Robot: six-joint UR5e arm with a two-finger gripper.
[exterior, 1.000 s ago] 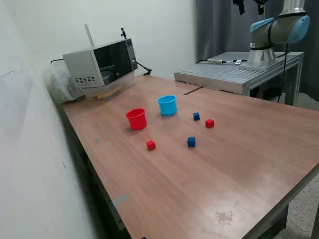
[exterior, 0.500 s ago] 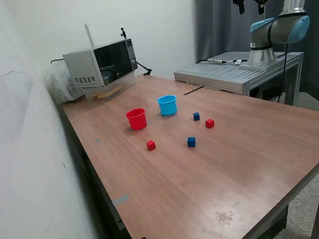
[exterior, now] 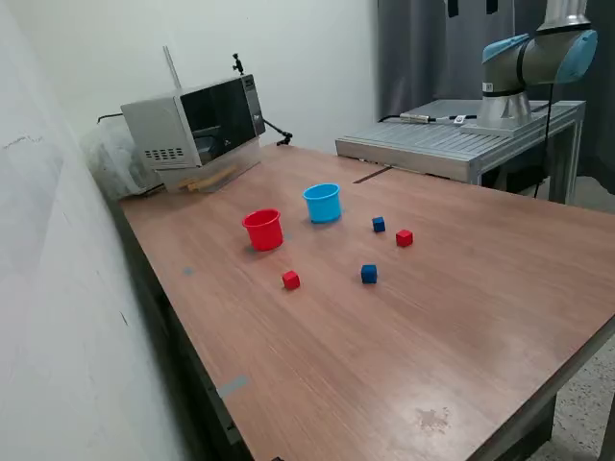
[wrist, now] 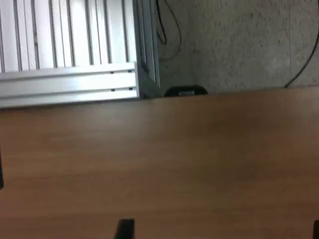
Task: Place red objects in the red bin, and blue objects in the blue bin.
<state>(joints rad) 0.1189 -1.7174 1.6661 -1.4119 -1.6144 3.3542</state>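
The wooden table (exterior: 480, 288) is carrying all the task items, and the wrist view is showing only a bare stretch of that table (wrist: 159, 164) beside a ribbed metal platform (wrist: 65, 50). A microwave (exterior: 197, 120) is sitting at the far corner, unchanged from the earlier frames. The robot arm (exterior: 538, 58) is standing on the metal platform (exterior: 452, 139) at the exterior view's right.

The gripper (exterior: 471, 8) is showing only as two dark tips at the top edge; compared with half a second ago it is sitting higher, with less of it in view. Its fingers are apart.

The red cup (exterior: 262, 230) and the light blue cup (exterior: 323, 203) are standing upright near each other, in the same places as before. One red cube (exterior: 290, 279) is lying near the red cup, the other red cube (exterior: 404, 237) just beside a blue cube (exterior: 379, 224); the second blue cube (exterior: 369, 274) is lying between the two red ones. None has shifted.
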